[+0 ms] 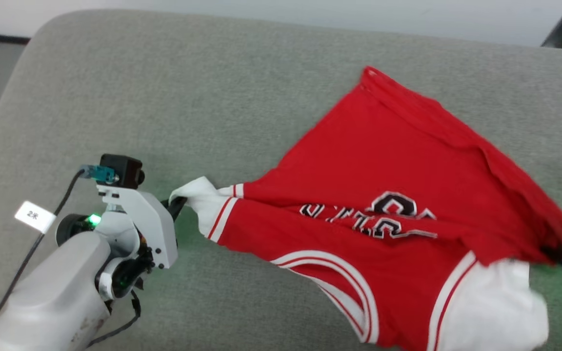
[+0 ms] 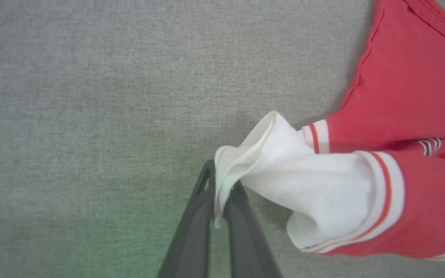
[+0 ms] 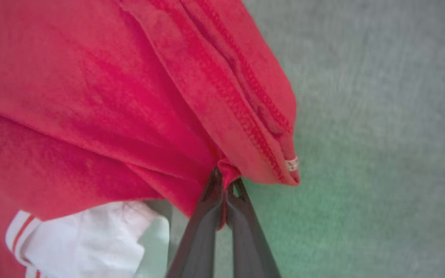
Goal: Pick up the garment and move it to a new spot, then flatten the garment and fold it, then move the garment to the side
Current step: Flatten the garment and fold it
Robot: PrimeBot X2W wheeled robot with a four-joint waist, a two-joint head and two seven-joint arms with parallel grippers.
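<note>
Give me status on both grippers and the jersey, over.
Left gripper shut on the garment, white sleeve. Right gripper shut on its red edge. Stretched between them over grey cushion. Nothing blocking seen.

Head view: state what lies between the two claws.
The garment spans the stretch, seen in the head view; left claw grips its white sleeve, right claw its red cloth.

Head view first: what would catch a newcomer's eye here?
A bright red garment with white sleeves, stretched wide over a grey fabric surface. At its left end the left arm's fingers pinch a white sleeve edge; at the right, the right arm's fingers pinch red cloth.
</note>
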